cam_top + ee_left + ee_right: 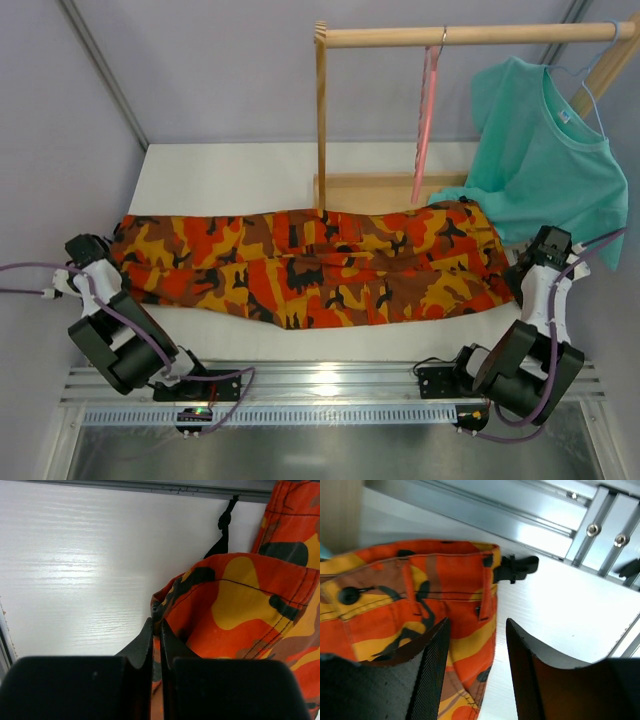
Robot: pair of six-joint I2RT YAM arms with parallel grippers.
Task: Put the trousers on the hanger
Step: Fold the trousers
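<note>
The camouflage trousers [310, 265] lie flat across the table, leg ends at the left and waistband at the right. My left gripper [108, 255] is at the leg end. In the left wrist view it [156, 622] is shut on a fold of the trousers [240, 600] beside a black drawstring [224, 527]. My right gripper [518, 262] is at the waist end. In the right wrist view it [476, 625] is open and straddles the waistband edge of the trousers [455, 587]. The pink hanger [427, 110] hangs from the wooden rail [470, 35], apart from both grippers.
A teal T-shirt [545, 160] on a light-blue hanger hangs at the rail's right end, just behind the right gripper. The rail's wooden post [321, 120] and base [365, 190] stand behind the trousers. An aluminium frame [330, 385] runs along the near edge.
</note>
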